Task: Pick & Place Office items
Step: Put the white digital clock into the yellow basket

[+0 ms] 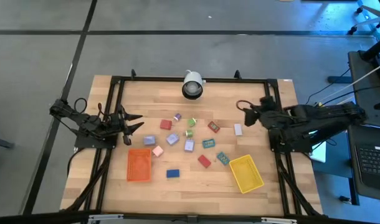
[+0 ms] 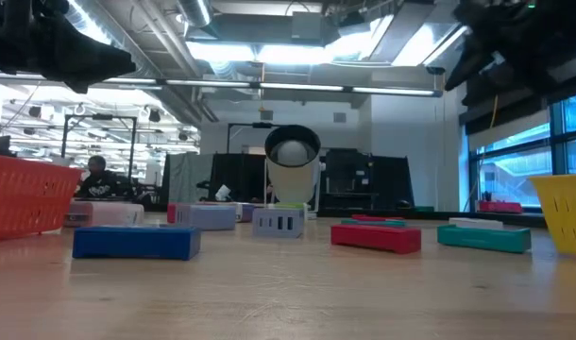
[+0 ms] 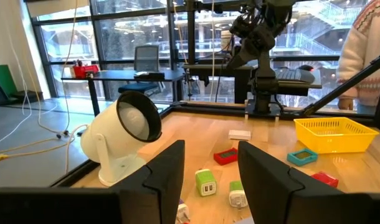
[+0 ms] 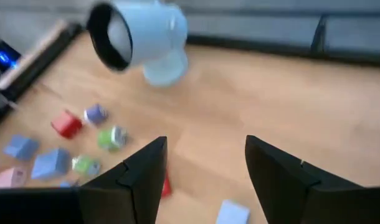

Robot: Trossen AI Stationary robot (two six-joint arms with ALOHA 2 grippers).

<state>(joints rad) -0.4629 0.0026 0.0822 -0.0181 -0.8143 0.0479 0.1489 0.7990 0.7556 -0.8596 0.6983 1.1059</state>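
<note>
Blue block nearest, looking light, rigid, best pinched across its long flat sides; both hands, left hand and right hand, released and empty.

Light: bright ceiling strips glare in the low view; daylight through windows.
Shadows: soft, faint on the table.
Blur: right wrist view smeared.

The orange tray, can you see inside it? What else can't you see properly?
- Orange tray: the high view shows no contents clearly; in the low view its mesh wall hides the inside.
- Yellow tray: cut off by the low view's edge.
- Small green pieces: too small from above to name.
- Lilac piece: cut off by the right wrist view's edge, blurred.
</note>
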